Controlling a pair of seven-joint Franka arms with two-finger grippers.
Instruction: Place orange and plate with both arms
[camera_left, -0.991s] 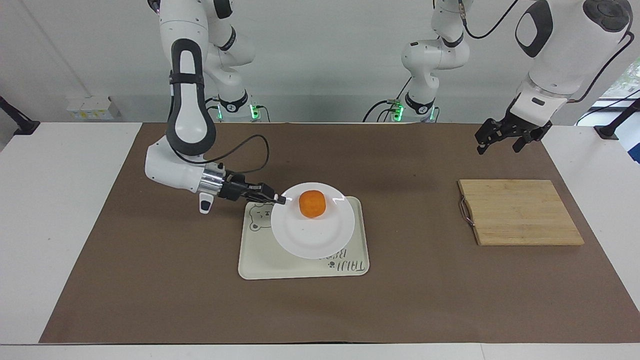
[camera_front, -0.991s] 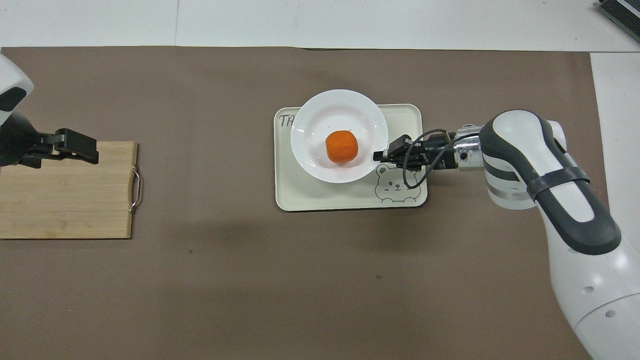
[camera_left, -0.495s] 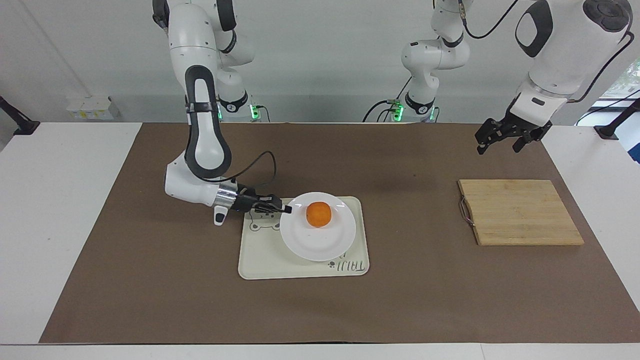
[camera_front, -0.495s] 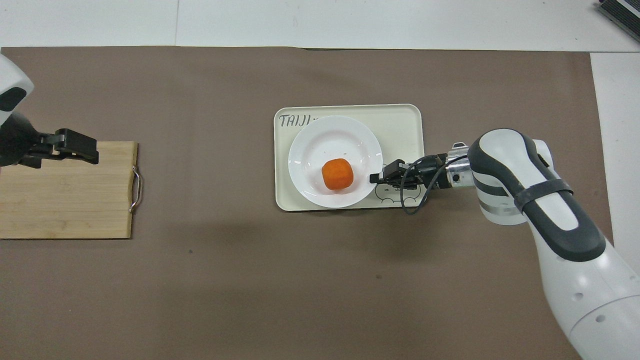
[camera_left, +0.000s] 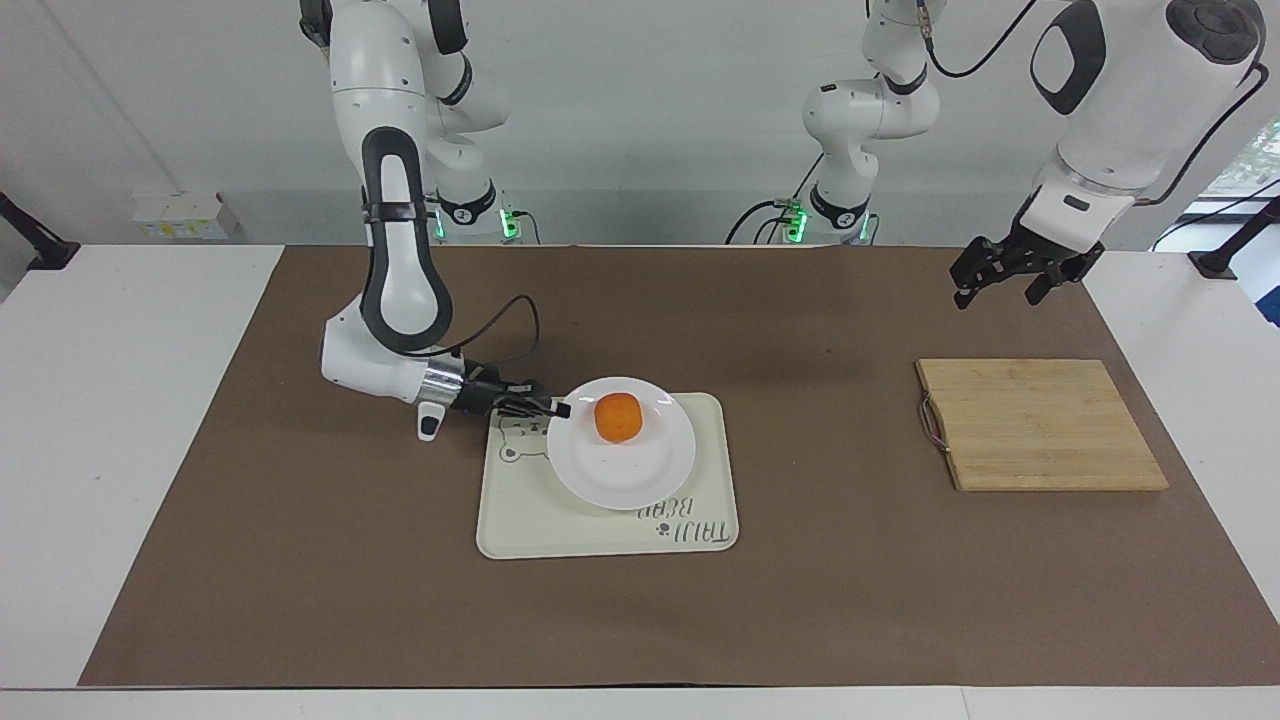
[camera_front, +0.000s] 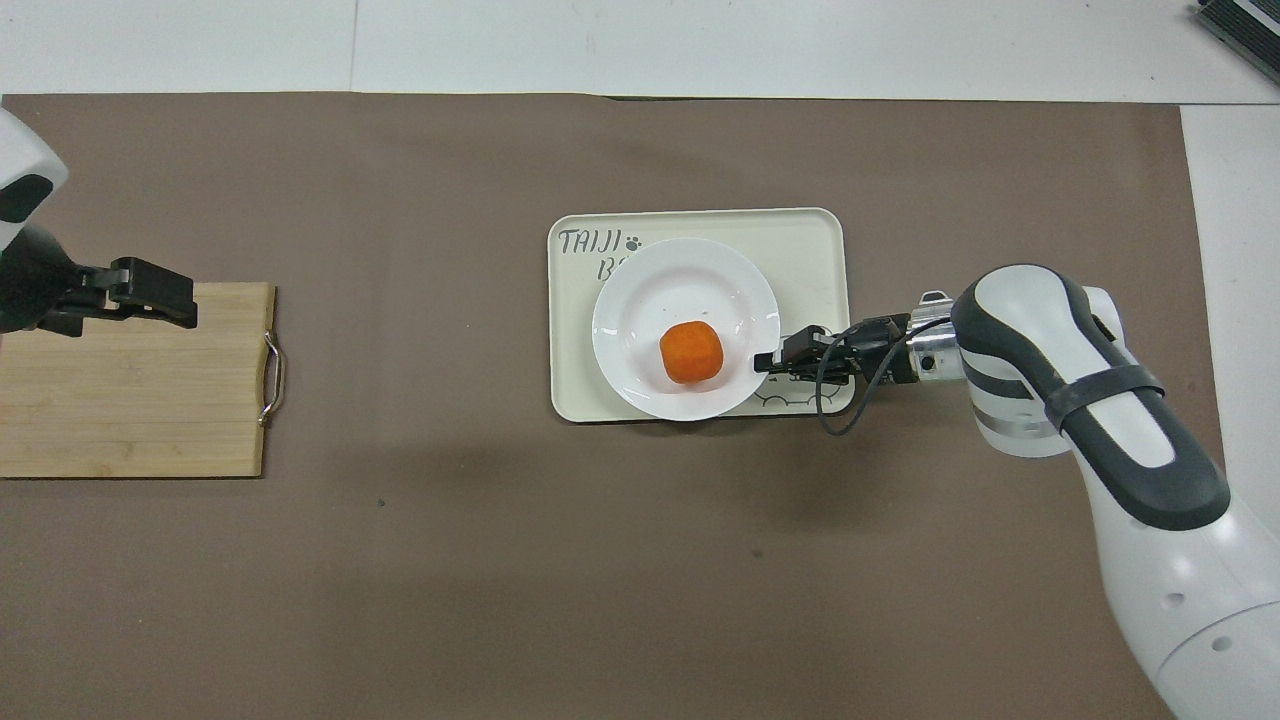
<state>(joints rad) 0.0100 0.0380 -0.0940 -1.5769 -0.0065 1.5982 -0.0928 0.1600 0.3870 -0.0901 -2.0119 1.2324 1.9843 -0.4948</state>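
The white plate (camera_left: 620, 470) is on the cream bear tray (camera_left: 560, 520), with the orange (camera_left: 618, 417) on its half nearer the robots. My right gripper (camera_left: 557, 409) is low over the tray's corner and shut on the plate's rim at the right arm's end. In the overhead view the plate (camera_front: 680, 290), the orange (camera_front: 690, 352), the tray (camera_front: 810, 240) and the right gripper (camera_front: 765, 362) show the same hold. I cannot tell whether the plate rests fully on the tray. My left gripper (camera_left: 1010, 283) waits open and empty in the air over the cutting board's edge farther from the robots.
A wooden cutting board (camera_left: 1040, 425) with a metal handle lies toward the left arm's end of the brown mat (camera_front: 130, 380). Two smaller white arms with green lights stand at the robots' edge of the table.
My right gripper has lowered the plate with the orange onto the tray, then drawn it slightly toward the right arm's end. The left arm has not moved.
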